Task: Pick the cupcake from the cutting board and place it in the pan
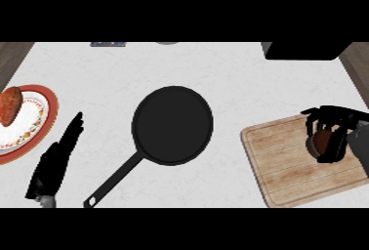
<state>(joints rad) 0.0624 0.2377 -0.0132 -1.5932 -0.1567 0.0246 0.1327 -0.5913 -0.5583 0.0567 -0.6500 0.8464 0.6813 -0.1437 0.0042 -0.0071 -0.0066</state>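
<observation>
On white counter [238, 73], right hand [337, 114] curled round cupcake [322, 139] at cutting board [288, 163]; pan [173, 124] centre (left hand [54, 163] straight-fingered).

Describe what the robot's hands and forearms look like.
The left hand and right hand are both black, with slim fingers and a thumb. A sliver of grey forearm shows behind the left one. No cables or markings are visible.

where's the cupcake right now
In the head view the cupcake is at the right side, over the cutting board, with the right hand curled round it. The pan lies to its left, mid-counter.
</observation>
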